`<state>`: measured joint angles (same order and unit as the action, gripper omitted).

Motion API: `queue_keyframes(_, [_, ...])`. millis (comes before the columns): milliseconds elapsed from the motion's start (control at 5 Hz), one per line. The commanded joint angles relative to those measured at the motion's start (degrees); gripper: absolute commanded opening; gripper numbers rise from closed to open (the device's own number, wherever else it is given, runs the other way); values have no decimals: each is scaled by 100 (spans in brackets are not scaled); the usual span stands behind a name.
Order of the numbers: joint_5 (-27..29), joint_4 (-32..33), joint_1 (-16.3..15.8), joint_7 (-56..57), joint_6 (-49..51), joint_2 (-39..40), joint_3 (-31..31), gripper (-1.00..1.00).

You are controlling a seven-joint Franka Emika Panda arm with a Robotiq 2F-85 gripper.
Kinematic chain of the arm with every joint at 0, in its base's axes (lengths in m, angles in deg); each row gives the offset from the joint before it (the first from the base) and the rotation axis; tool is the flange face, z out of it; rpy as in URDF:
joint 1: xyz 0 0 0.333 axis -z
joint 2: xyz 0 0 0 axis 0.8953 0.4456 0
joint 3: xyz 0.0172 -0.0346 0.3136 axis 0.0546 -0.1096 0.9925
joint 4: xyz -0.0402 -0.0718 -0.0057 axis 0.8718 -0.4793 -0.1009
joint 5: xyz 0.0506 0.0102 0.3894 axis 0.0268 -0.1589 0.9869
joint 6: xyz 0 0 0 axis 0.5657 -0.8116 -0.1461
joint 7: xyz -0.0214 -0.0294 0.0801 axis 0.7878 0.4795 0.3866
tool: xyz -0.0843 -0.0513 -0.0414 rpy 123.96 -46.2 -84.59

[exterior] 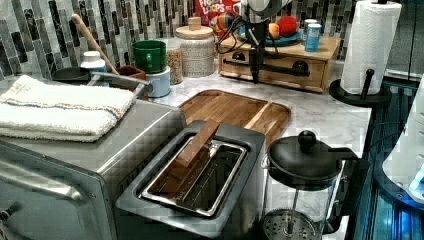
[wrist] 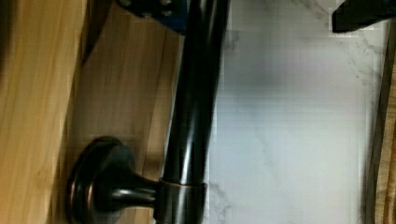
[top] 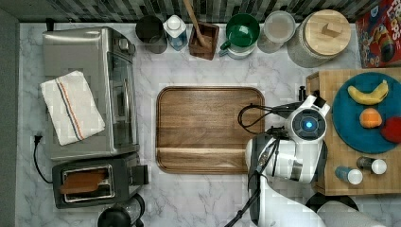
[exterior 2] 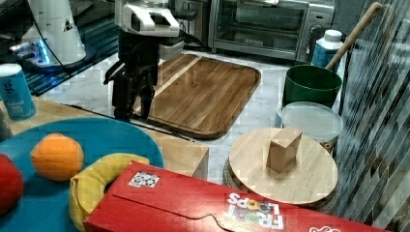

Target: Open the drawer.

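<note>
- Walnut tray (top: 210, 128) lay on marble counter (top: 208, 198), just beside the claw.
- Toaster oven (top: 90, 90), folded towel (top: 71, 111) on top, stood well beyond the tray.

White marble countertop (top: 203, 194), dark striped mosaic tile backsplash (exterior: 30, 40), blue glow at the left view's right edge

Bare marble counter (exterior: 320, 112) lies open between the drawer (exterior: 272, 67) and walnut tray (exterior: 235, 110) — paper-towel stand (exterior: 367, 52) flanks it.

Even indoor light, blocky compression, wrist view blurred
</note>
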<state>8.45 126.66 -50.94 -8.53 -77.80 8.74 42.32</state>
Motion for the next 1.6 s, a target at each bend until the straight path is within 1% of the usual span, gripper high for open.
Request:
queue_keyframes(200, [319,278,-786,-1509,-46,-330,448,100])
queue_keyframes(400, [377,512,-905,-1834,-45,-472,700,100])
queue_keyframes(600, [460,676,-1121,-2129,82,-625,890,100])
queue_keyframes(1000, [493,879,-1339,-2526,73,-791,1240,100])
queue_keyframes(1200, [452,946,-1357,-2800,53,-796,1449,100])
queue_keyframes(1400, [417,852,-1315,-2872,-129,-617,1553,100])
queue_keyframes(1600, [529,730,-1317,-3069,-56,-559,1746,100])
